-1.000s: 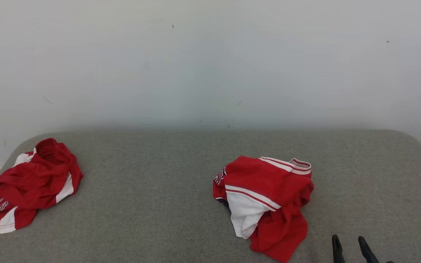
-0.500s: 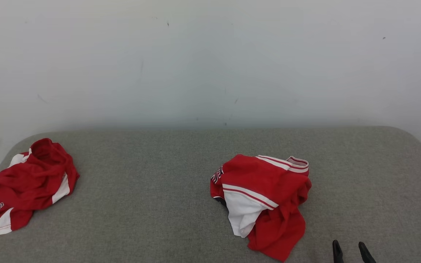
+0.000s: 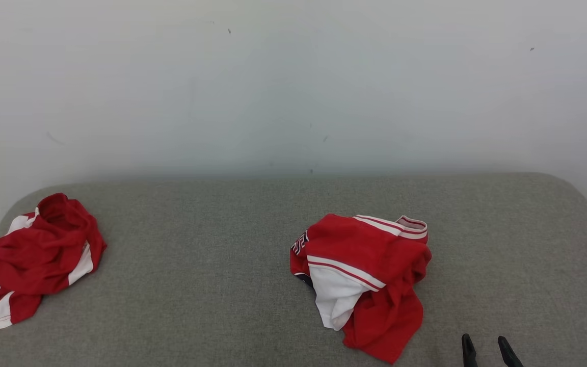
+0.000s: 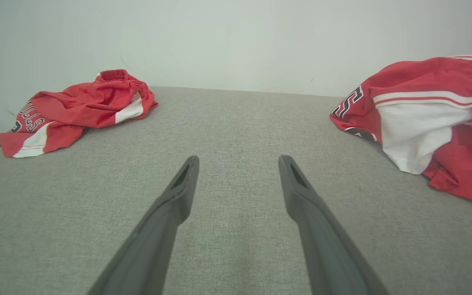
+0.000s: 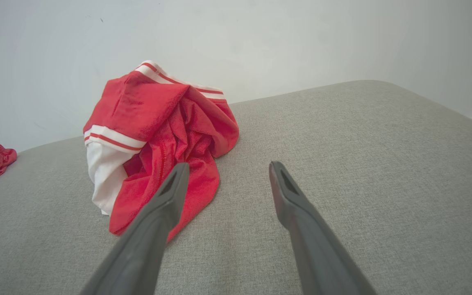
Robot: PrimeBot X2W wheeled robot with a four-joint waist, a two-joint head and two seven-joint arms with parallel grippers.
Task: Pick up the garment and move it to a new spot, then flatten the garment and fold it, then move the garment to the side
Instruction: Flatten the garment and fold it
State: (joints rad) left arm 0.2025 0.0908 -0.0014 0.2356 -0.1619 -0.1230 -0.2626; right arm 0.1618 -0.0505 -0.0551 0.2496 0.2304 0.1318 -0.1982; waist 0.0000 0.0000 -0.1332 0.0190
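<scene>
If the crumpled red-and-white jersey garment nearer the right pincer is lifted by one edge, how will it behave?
The crumpled red-and-white jersey garment is probably floppy: it lies in soft folds, so a one-edge lift would likely let it unfurl and dangle. It looks thin, so likely light. Pushed, it may bunch on the grey woven cushion rather than slide.

Two red garments (image 3: 370, 255) (image 3: 38, 255), perhaps jerseys, one grey cushion (image 3: 196, 255).

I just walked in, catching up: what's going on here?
Nothing is held yet. Two crumpled red-and-white jerseys lie on the grey cushion: the left garment near its edge, the middle garment nearer centre. The right tool is open beside the middle garment; the left tool is open over bare cushion.
</scene>
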